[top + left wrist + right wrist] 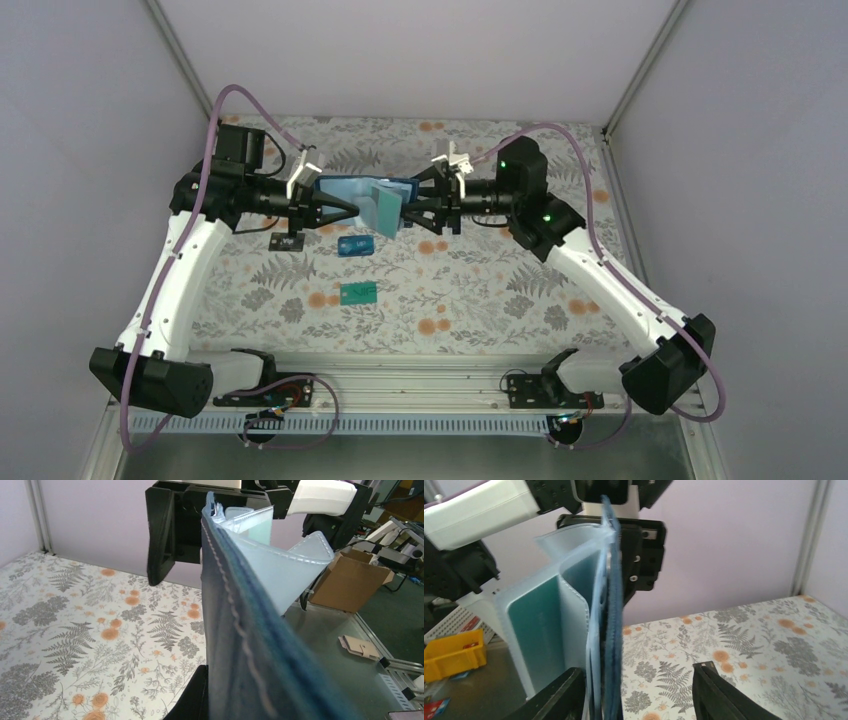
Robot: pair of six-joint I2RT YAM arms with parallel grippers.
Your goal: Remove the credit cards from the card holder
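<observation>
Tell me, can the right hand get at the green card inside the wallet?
Probably yes: the left hand holds the wallet open in mid-air, the green card faces the open right hand, and nothing lies between.

One card holder (pixel 345 190), one dark card (pixel 287 241), one blue card (pixel 355 246), one teal-green card (pixel 357 292), and one sleeved teal card (pixel 534 630).

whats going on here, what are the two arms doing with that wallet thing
The left tool is shut on the card holder, holding it open in the air above the table. The right tool faces it with its jaws apart around the holder's other edge. A blue card, a teal-green card and a dark card already lie on the table. Another teal card sits in a pale inner pocket.
</observation>
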